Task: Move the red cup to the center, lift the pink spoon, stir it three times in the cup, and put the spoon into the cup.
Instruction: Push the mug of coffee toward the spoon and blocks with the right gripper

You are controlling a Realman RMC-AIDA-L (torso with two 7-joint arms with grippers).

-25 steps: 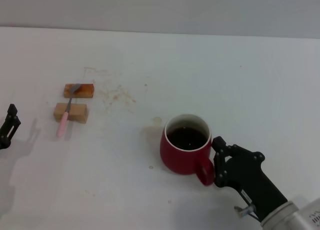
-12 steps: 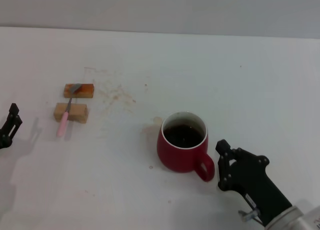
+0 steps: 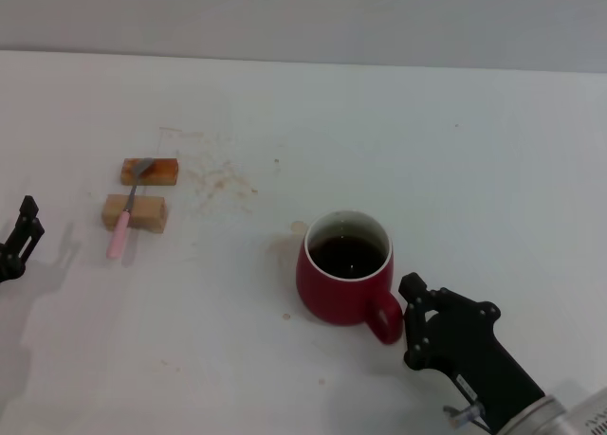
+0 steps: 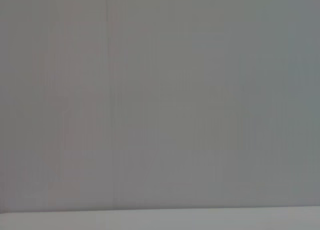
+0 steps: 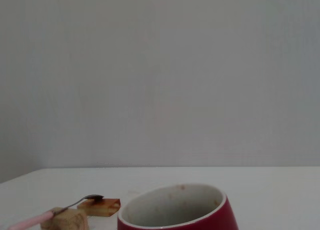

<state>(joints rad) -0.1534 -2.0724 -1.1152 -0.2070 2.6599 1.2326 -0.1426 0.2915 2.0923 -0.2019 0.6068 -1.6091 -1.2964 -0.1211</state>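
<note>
Still on the first step, by the look of it: placing the red cup (image 3: 345, 280) at the middle of the white worktop (image 3: 455, 170), with the right tool (image 3: 410, 323) low at the near right, just beside the loop handle and seemingly touching it. Whether its fingers are parted or closed cannot be told from here, but it is not gripping the handle at all. Left tool (image 3: 21, 236) parked at the far left edge, well apart from everything; its opening likewise cannot be told. Next, probably: moving clear of the handle without tipping a cup full of dark liquid, then reaching with the left side for the pink spoon (image 3: 121, 228). Spoon lying across two tan wooden blocks (image 3: 136, 211), pale handle overhanging the nearer block toward the robot, grey bowl resting on the farther one; raised off the surface, so room underneath for a pinch on a thin, light shaft. Cup rounded, glossy ceramic, white inside and at the rim, likely slippery and heavy with its fill. Faint brown stains scattered on the worktop between blocks and cup.
</note>
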